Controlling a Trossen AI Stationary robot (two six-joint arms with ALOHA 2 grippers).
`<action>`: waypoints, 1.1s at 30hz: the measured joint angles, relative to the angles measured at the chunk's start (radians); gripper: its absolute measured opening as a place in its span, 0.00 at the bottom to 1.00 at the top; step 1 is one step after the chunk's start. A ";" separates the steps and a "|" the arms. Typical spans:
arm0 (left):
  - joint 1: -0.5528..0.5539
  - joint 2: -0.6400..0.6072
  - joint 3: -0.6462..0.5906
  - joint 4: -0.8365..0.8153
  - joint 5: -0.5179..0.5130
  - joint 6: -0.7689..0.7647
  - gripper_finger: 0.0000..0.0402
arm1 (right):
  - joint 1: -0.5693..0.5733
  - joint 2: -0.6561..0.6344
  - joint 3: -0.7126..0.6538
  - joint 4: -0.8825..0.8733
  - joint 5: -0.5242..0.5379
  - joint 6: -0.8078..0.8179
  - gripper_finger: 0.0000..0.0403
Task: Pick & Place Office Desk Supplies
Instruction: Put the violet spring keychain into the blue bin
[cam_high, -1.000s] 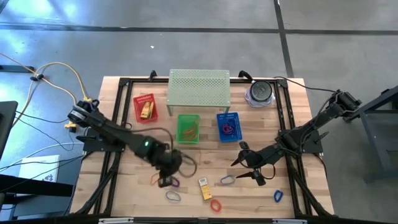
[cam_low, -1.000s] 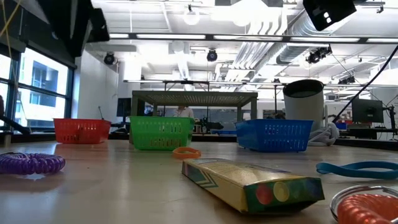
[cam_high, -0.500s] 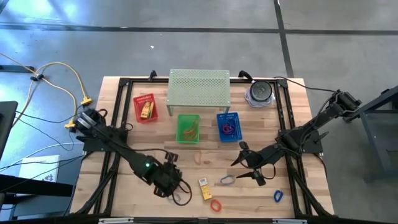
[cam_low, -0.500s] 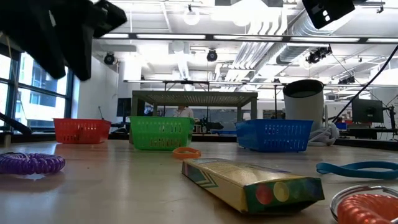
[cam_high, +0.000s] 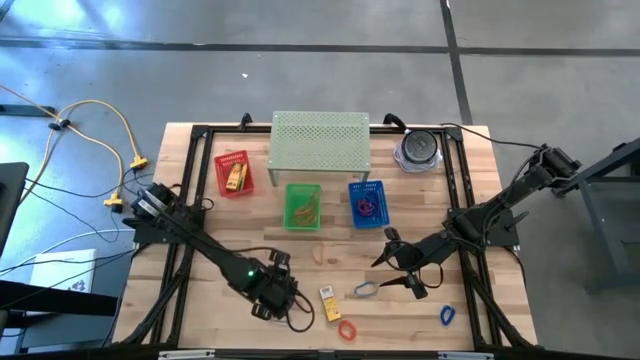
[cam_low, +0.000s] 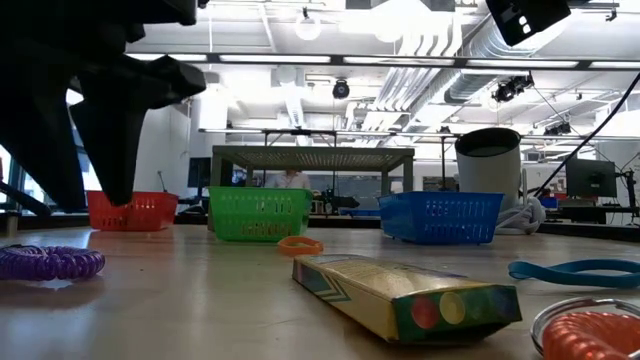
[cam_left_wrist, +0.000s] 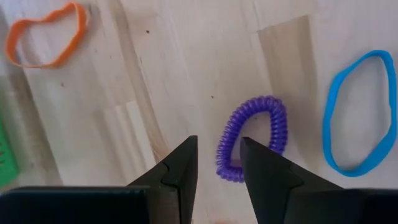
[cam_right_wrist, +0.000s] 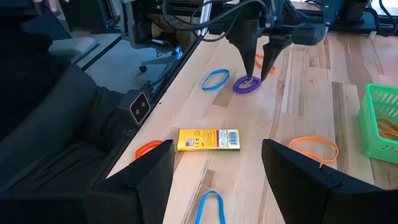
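From above, my left gripper (cam_high: 268, 301) hangs low over the table's (cam_high: 200, 300) front edge, hiding what lies under it; my right gripper (cam_high: 397, 268) waits over the right half, its fingers spread wide and empty. A yellow packet (cam_high: 329, 303), a red coil (cam_high: 347, 329), a grey loop (cam_high: 364, 289) and a blue loop (cam_high: 447, 315) lie loose on the boards; the red basket (cam_high: 233, 173), green basket (cam_high: 303, 206) and blue basket (cam_high: 366, 202) stand further back, each holding items. At table height, a purple coil (cam_low: 48, 263) lies flat at the left, under my dark left fingers (cam_low: 105, 110); the packet (cam_low: 405, 296) lies on its side in the middle, an orange loop (cam_low: 300, 244) behind it. Through my left wrist, the fingers (cam_left_wrist: 180, 167) stand a little apart, empty, tips over the purple coil (cam_left_wrist: 252, 137), a tightly wound spiral ring; a thin blue loop (cam_left_wrist: 360, 112) lies beside it. Through my right wrist, the packet (cam_right_wrist: 208, 139) shows a printed label, and the left gripper (cam_right_wrist: 258, 59) stands just above the purple coil (cam_right_wrist: 247, 84).
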 joint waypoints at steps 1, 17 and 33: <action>0.002 0.000 0.000 0.000 0.007 -0.001 0.28 | 0.000 0.000 0.000 0.000 0.000 0.000 0.57; 0.038 0.075 -0.002 0.018 0.133 -0.015 0.28 | 0.000 0.000 0.000 0.001 0.000 0.000 0.57; 0.102 0.125 -0.038 -0.008 0.220 -0.004 0.25 | 0.000 0.000 0.000 0.001 0.000 0.000 0.57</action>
